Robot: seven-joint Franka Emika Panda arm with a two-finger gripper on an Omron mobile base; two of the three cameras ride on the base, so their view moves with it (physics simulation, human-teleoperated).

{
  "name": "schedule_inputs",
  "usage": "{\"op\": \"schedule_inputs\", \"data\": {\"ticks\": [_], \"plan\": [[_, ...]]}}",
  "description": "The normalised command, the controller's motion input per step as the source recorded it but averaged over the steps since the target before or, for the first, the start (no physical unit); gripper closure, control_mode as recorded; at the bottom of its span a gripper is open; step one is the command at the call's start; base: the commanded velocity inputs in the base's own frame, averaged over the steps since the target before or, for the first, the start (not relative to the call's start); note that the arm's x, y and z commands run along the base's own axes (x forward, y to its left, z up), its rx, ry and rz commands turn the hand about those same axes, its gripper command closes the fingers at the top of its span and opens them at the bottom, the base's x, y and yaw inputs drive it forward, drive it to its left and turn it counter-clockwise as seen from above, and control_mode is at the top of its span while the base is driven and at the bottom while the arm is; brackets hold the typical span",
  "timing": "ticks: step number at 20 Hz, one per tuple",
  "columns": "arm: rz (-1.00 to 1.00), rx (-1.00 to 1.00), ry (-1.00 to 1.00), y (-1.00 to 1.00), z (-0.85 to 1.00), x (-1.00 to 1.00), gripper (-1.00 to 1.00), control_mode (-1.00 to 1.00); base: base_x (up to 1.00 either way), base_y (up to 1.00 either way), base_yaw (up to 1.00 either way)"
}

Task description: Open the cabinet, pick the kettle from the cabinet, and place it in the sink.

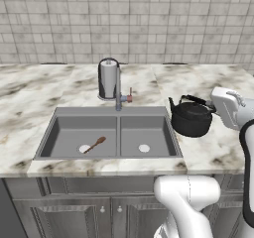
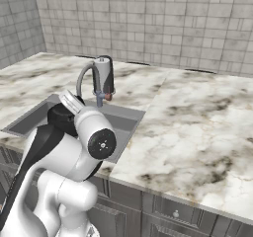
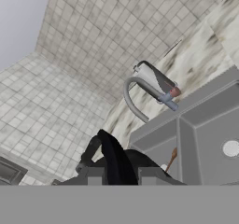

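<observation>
We see our white arm [image 2: 74,147] rising from the lower left, its round dark-centred joint facing us and hiding much of the sink [image 2: 129,116]. Behind the arm's upper end shows a black rounded shape, the kettle [image 2: 60,116], over the near part of the basin; we cannot tell whether it touches anything. A slim curved faucet [image 2: 85,79] stands at the sink's far edge, just beside an upright paper-towel roll [image 2: 104,75]. The marbled counter [image 2: 197,132] spreads right, with tiled wall [image 2: 163,23] behind and grey base cabinets [image 2: 168,216] below.
</observation>
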Motion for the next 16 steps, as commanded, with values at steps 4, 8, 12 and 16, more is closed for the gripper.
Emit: {"op": "schedule_inputs", "data": {"ticks": [4, 8, 12, 16], "plan": [[0.0, 0.0, 0.0, 0.0, 0.0, 0.0, 1.0, -1.0, 0.0, 0.0, 0.0], [0.0, 0.0, 0.0, 0.0, 0.0, 0.0, 1.0, -1.0, 0.0, 0.0, 0.0], [0.0, -0.01, 0.0, 0.0, -0.01, 0.04, 1.0, -1.0, 0.0, 0.0, 0.0], [0.0, 0.0, 0.05, -0.01, 0.0, 0.13, 1.0, -1.0, 0.0, 0.0, 0.0]]}}
